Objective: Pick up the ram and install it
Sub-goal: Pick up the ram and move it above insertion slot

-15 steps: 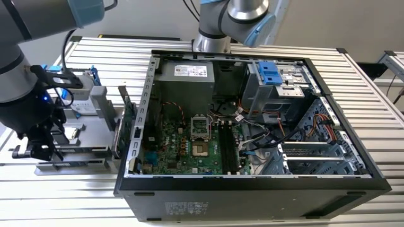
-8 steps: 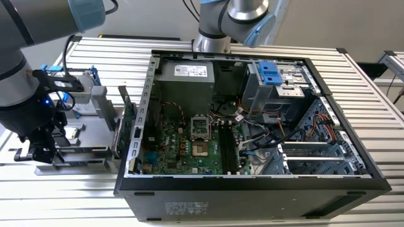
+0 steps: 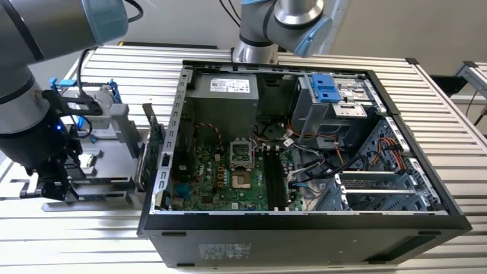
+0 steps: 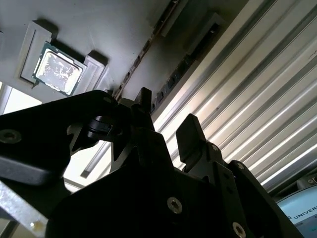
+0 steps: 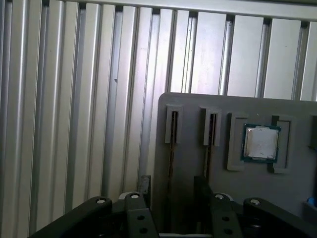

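The gripper point(image 3: 49, 184) hung low over a grey holder plate point(image 3: 114, 149) on the slatted metal desk point(image 3: 76, 251), at the exterior view's left of the open computer case point(image 3: 304, 245). In the first wrist view the gripper point(image 5: 172, 184) was open, and its two black fingers point(image 5: 143, 186) stood apart on either side of one narrow slot in the holder plate point(image 5: 198, 104). The ram point(image 5: 173, 148) sat in that slot, edge-on, as a thin dark strip running between the fingers. No contact with either finger could be made out. The second wrist view showed the same: the gripper point(image 4: 166, 121) had a clear gap, and the ram point(image 4: 143, 52) ran as a thin line across the holder plate point(image 4: 99, 25) above it.

A second slot point(image 5: 210, 129) lay just beside the first, close to one finger. Further along the plate a square processor chip point(image 5: 261, 143) rested in its own recess, and it also showed in the second wrist view point(image 4: 58, 71). The ribbed desk point(image 5: 74, 99) lay beyond the plate's edge.

In the exterior view a green circuit card point(image 3: 156, 140) stood upright between the holder and the case wall. Blue brackets point(image 3: 114, 91) rose at the holder's far end. Inside the case lay the motherboard point(image 3: 228, 171), its long dark memory slots point(image 3: 272, 177) ringed by loose cables point(image 3: 320, 160). Another arm point(image 3: 293, 23) stood behind the case.
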`<state>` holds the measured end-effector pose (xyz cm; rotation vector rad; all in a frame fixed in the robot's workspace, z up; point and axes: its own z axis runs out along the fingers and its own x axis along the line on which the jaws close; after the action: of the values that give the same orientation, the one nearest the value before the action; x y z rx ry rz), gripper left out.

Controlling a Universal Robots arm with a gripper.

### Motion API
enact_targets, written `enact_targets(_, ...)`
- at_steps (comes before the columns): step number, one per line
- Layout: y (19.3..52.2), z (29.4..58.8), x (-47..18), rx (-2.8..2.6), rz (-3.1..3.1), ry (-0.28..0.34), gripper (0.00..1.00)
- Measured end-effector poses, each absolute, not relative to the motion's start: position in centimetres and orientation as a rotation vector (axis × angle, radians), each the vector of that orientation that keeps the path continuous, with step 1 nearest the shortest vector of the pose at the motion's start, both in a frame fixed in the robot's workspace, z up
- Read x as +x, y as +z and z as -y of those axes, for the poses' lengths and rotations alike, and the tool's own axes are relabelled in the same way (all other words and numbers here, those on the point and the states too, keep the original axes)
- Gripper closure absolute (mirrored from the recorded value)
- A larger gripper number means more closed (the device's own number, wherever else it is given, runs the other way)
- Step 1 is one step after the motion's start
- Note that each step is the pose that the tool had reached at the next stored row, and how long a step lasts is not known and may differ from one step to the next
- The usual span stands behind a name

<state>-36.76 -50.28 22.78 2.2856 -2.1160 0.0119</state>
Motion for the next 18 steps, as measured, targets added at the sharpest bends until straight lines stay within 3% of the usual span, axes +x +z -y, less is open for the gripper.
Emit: enact_targets(18,20.8,50.4,-36.8,2.286,2.116,0.012,0.00)
